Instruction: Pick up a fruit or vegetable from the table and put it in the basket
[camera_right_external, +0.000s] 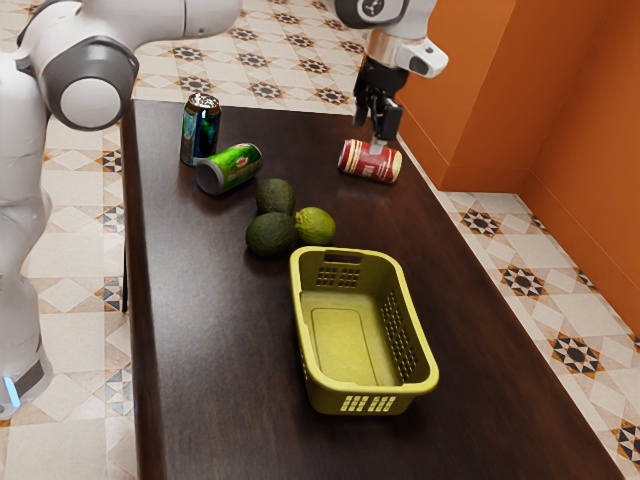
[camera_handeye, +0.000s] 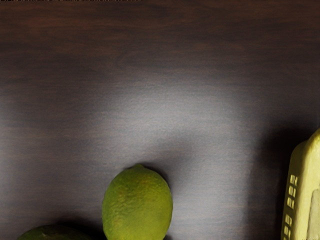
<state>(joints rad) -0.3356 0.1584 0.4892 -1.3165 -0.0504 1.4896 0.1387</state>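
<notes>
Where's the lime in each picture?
Exterior view: the lime sits beside the two avocados, near one end of the basket.
Wrist view: the lime is between a dark avocado and the basket.
Shared landmark: the basket.

**Dark can (camera_right_external: 201, 138) seen upright, two others on their sides**

A green can (camera_right_external: 232, 167) is seen just beside it; a red-and-cream can (camera_right_external: 369, 163) is placed well apart. The patterned tile floor (camera_right_external: 574, 356) is bordered by an orange wall (camera_right_external: 468, 90).

Two views, one wooden table (camera_right_external: 220, 380).
Exterior: high, farther back, angled down. Wrist: close, facing down. Both include the lime (camera_handeye: 137, 205) and yellow-green basket (camera_handeye: 301, 170).
</notes>
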